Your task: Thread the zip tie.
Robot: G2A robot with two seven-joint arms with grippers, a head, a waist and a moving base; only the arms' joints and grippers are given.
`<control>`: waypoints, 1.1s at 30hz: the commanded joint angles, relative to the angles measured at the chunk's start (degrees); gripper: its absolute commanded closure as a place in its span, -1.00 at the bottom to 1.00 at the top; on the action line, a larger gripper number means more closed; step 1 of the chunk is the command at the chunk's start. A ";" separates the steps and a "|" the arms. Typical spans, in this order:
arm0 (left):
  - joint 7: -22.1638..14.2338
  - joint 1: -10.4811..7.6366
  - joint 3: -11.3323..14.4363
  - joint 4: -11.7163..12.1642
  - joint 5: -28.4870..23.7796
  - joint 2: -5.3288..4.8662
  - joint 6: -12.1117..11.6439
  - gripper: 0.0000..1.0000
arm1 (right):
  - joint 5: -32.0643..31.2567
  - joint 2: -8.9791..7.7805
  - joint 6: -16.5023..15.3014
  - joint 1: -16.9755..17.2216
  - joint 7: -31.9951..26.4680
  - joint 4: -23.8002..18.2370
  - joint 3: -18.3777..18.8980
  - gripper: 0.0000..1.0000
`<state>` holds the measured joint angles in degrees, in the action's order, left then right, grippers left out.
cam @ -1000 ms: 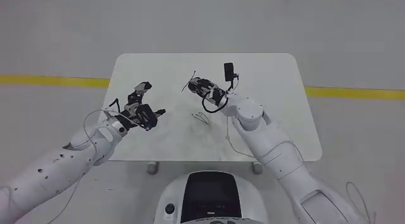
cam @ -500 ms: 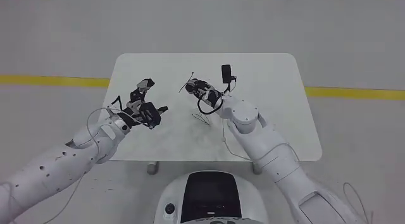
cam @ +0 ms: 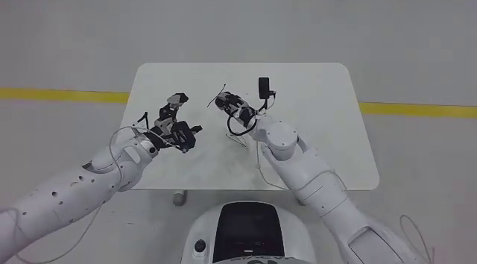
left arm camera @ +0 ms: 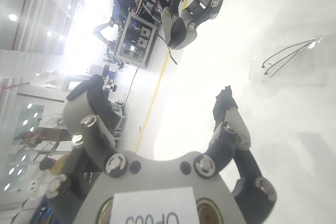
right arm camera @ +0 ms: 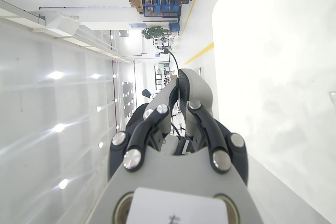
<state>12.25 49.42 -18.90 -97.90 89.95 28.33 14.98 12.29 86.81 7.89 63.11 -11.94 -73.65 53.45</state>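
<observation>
Right tool (right arm camera: 181, 78) is pressed together on the zip tie (right arm camera: 173, 62), with a short black tail curving out past its tips. Can't tell which end that is. Left tool (left arm camera: 157, 89) is spread wide with nothing in it, facing the right tool across a gap, both above the bench (cam: 328, 115). Spare zip ties (cam: 237, 139) lie on the bench on my side of the right tool. I read the step as the left tool taking the free tail. Bring it in square to the tail and close near the tip. The right pinch must be firm or the tie swivels. It's thin and springy, so an off-axis grab likely flicks it out.
</observation>
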 commanded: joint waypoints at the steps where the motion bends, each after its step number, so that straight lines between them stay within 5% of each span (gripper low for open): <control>1: -0.29 -1.20 0.97 -0.05 0.00 0.20 -0.20 -1.00 | 0.52 0.20 0.36 -0.19 -0.36 0.02 -0.35 1.00; 11: -1.95 -1.66 0.71 0.72 0.00 0.37 -0.08 -1.00 | -0.69 0.17 0.70 0.65 0.22 -1.11 -0.50 1.00; 17: -3.37 -3.77 3.51 0.82 0.00 0.38 1.54 -1.00 | -1.03 0.58 1.95 0.52 0.87 -1.29 -1.37 1.00; 19: -3.66 -4.90 5.09 0.93 0.00 0.45 1.99 -0.12 | -0.69 0.77 2.07 0.40 1.06 -0.93 -1.56 1.00; 20: -3.94 -5.39 5.76 0.95 0.00 0.49 2.32 0.02 | -0.55 0.85 2.08 0.33 1.12 -0.78 -1.63 1.00; 25: -4.69 -8.04 9.16 1.23 0.00 0.78 2.94 0.12 | -0.34 1.32 1.66 0.08 1.95 -0.05 -2.23 1.00; 33: -4.83 -8.13 9.16 1.85 0.00 1.13 1.88 0.26 | -0.61 1.97 1.74 -0.21 2.90 0.58 -3.14 1.00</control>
<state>7.35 41.31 -9.74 -96.16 89.95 29.42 17.07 11.78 88.72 9.58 63.00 -8.93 -73.20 50.42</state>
